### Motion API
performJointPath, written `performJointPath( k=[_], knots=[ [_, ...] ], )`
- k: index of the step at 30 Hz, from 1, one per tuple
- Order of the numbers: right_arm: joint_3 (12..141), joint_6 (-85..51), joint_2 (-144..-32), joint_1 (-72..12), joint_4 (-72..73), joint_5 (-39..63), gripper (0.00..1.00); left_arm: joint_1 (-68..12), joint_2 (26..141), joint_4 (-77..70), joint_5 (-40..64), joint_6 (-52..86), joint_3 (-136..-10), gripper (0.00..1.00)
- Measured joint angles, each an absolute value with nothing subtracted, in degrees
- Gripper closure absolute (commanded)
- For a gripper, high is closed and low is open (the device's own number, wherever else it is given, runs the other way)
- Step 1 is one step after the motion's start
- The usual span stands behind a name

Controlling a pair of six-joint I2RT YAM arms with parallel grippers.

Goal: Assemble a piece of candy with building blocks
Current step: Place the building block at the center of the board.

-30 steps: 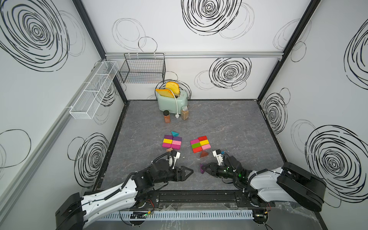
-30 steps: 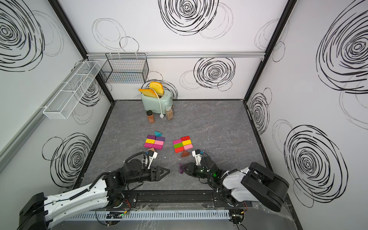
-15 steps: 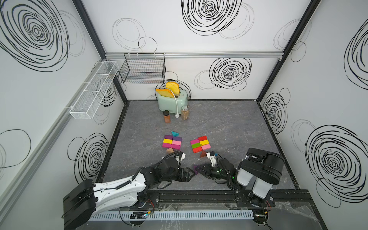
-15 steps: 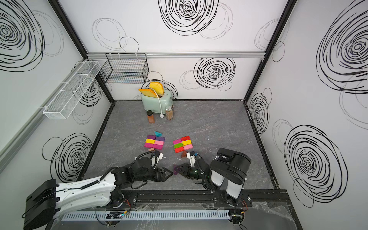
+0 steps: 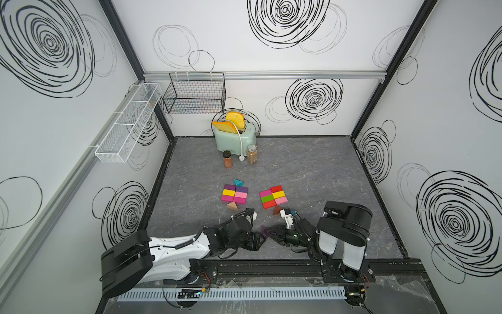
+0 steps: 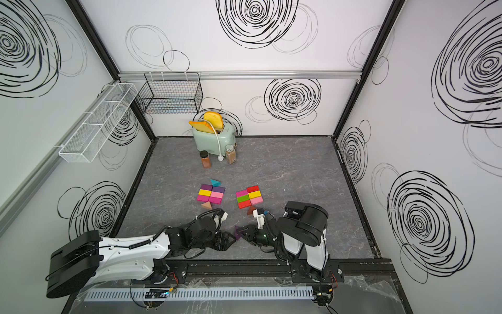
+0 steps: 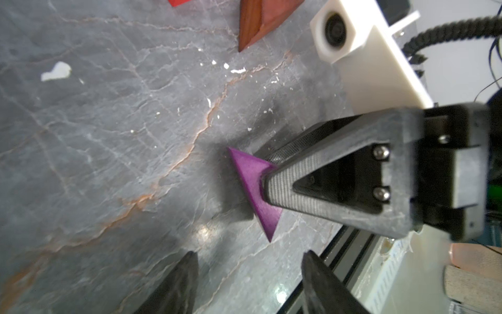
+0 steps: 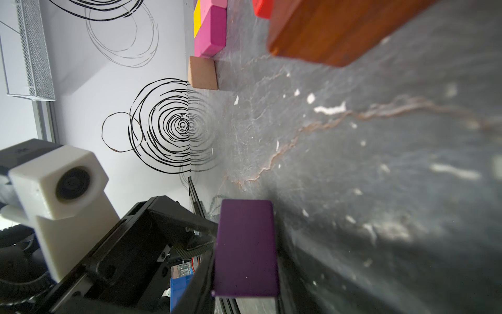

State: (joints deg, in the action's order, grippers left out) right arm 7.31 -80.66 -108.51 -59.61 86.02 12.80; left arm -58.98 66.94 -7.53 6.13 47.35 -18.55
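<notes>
– Right gripper (image 7: pixel 264 174) first: what has it got?

– Its jaws are clamped on the flat faces of a purple wooden triangle block (image 7: pixel 251 179), and its long side with two corners pokes out past the fingertips. In both top views the block is low at the front of the grey marbled tabletop (image 5: pixel 312 168), close to the black rail (image 5: pixel 271 267). I cannot tell whether it touches the surface.

– And the left gripper (image 7: pixel 248 257)?

– Its jaws stand apart with nothing between them. The tips point at the purple triangle from the opposite side and are very near it. I cannot tell whether they touch it.

– Where are the other building blocks?

– They lie mid-table in two flat slabs of six painted bricks each, side by side with a gap between them. The left slab (image 5: pixel 235 194) is purple, yellow, pink and magenta. A teal triangle (image 5: pixel 238 182) is at its far edge and a tan triangle (image 5: pixel 231 205) at its near edge. The right slab (image 5: pixel 273 196) is red, yellow, green, pink and magenta. A brown triangle (image 5: pixel 277 210) is at its near edge, and its far edge is bare.
</notes>
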Motion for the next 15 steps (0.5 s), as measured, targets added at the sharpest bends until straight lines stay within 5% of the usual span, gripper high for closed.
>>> performJointPath(
  k=[15],
  knots=[
    [7.2, -81.3, -108.8, -60.3, 87.4, 11.7, 0.52, -59.0, 71.1, -13.7, 6.3, 47.1, -18.2, 0.45]
  ],
)
